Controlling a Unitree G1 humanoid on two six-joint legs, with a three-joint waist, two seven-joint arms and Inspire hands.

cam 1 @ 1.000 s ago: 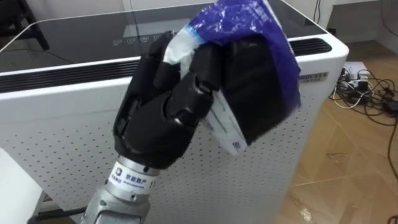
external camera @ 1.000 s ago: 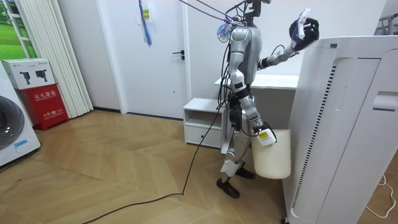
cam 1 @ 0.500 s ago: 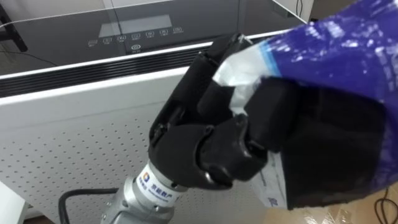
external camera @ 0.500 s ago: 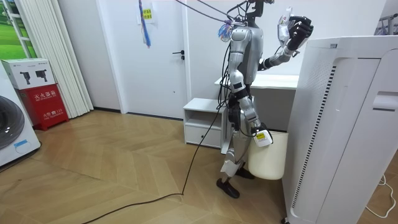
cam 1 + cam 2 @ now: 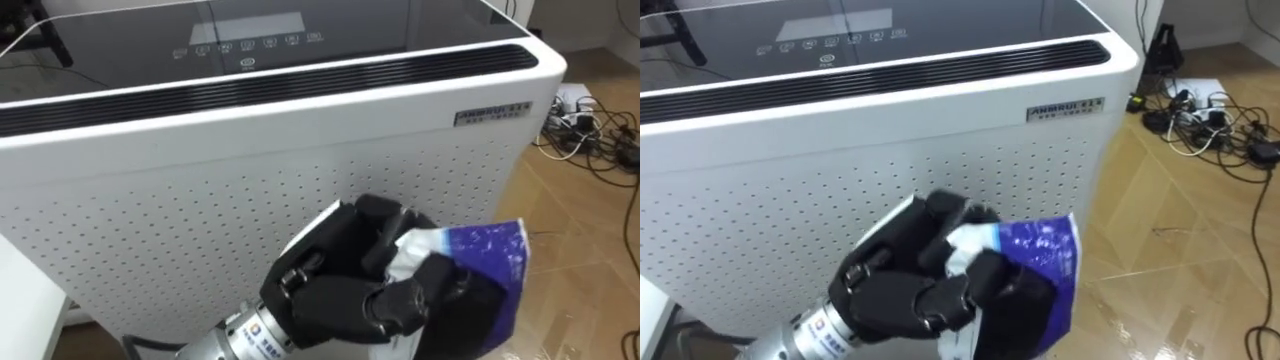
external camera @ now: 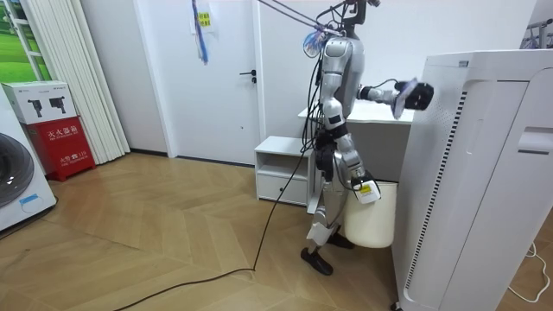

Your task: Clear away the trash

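The left hand (image 5: 340, 292), clenching the blue wrapper (image 5: 487, 255), is coming down into the frame's lower middle. The garbage is probably heading for the pale bin (image 6: 377, 221).

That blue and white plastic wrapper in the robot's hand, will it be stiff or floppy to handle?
Probably floppy: the blue and white plastic wrapper is crumpled where the left hand curls round it. Likely light for its size too, since it looks like thin film. Its glossy surface may slip in a loose hold.
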